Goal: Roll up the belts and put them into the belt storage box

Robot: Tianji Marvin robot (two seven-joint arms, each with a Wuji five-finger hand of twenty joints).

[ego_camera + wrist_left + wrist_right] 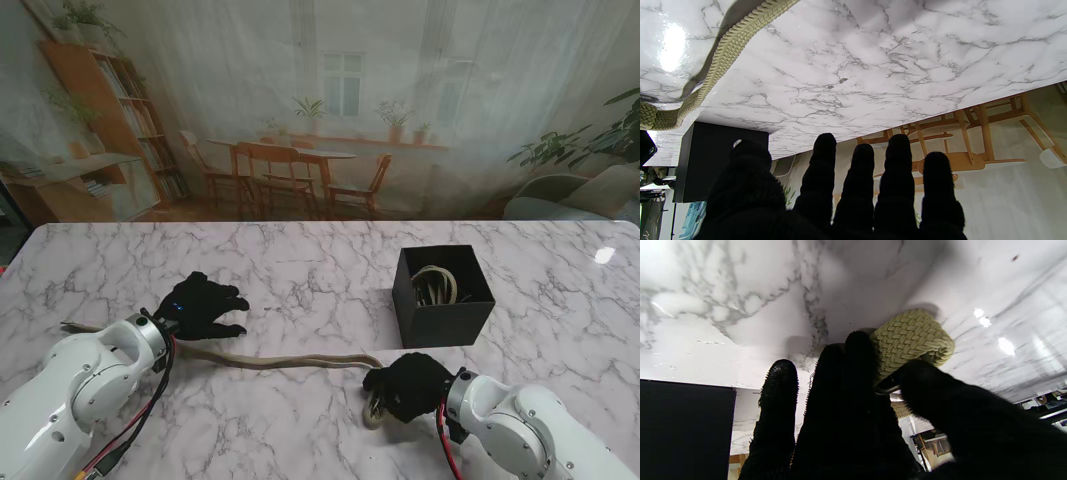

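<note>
box (pixel 443 300) blocks right, belt (pixel 290 359) crosses middle

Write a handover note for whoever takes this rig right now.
Right hand: part open around the rolled start of the woven belt, nearer to me than the black storage box.
Left hand: open, fingers spread over the belt's left stretch.
Done: one coiled belt is in the box.
Left: finish rolling this belt, most of it lies flat, then box it.
</note>
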